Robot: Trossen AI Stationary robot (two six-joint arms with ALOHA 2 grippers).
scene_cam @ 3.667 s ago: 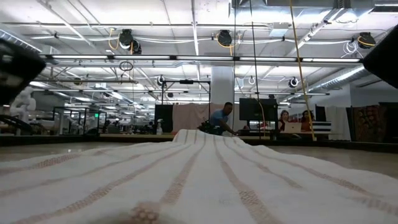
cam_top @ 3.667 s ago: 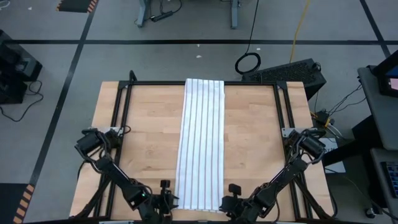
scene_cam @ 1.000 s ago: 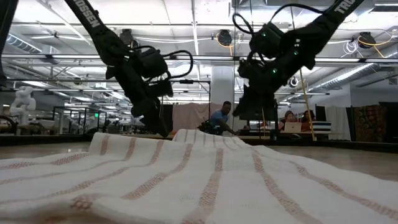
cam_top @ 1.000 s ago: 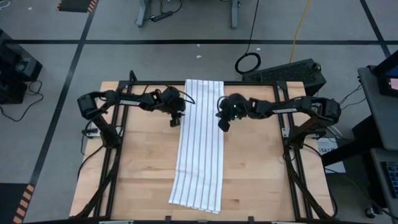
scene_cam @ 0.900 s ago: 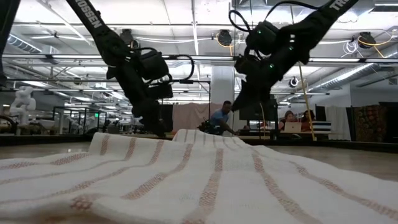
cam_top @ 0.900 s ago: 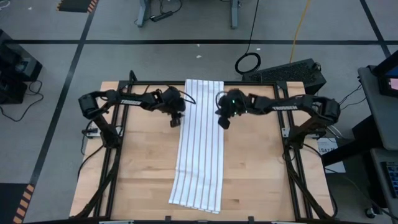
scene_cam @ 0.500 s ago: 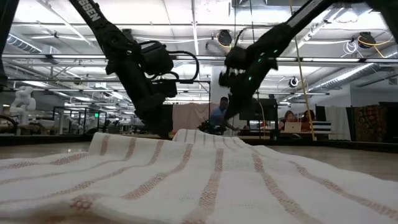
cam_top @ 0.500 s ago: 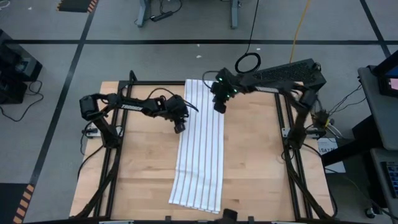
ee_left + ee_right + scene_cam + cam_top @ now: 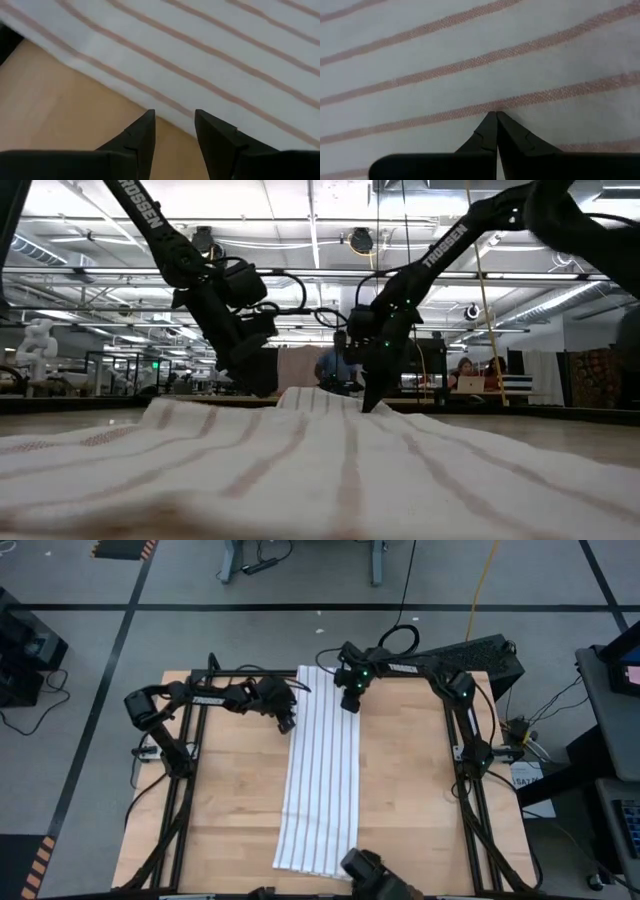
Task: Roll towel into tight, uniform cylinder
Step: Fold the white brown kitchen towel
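Note:
The white towel point(image 9: 320, 780) with thin dark stripes lies flat and lengthwise on the wooden table point(image 9: 230, 800), running from the far edge to the near edge. My left gripper point(image 9: 287, 725) is open at the towel's left long edge, near its far end. In the left wrist view its fingers point(image 9: 173, 117) straddle that edge point(image 9: 125, 82), with wood below them. My right gripper point(image 9: 349, 703) is shut over the towel's far right part. In the low view its tip point(image 9: 369, 408) reaches down to the cloth point(image 9: 320, 460). My left gripper hovers at the towel's left edge; I cannot tell whether it touches the cloth. My right gripper's shut fingertips point(image 9: 495, 114) meet the towel's top face on a stripe point(image 9: 530, 100) near the far right corner. They slant down from above. The towel lies flat on the table under them.
Black frame rails point(image 9: 195, 740) run along both sides of the table, the other one point(image 9: 460, 740) on the right. A dark object point(image 9: 368, 872) sits at the near edge by the towel's near right corner. A person point(image 9: 335, 370) stands in the room beyond the far edge.
My right gripper, still shut, has swung toward the table's far edge and a little left. It has tipped downward and sunk onto the towel's far end. The towel has stayed flat, but its near end has shifted a little left.

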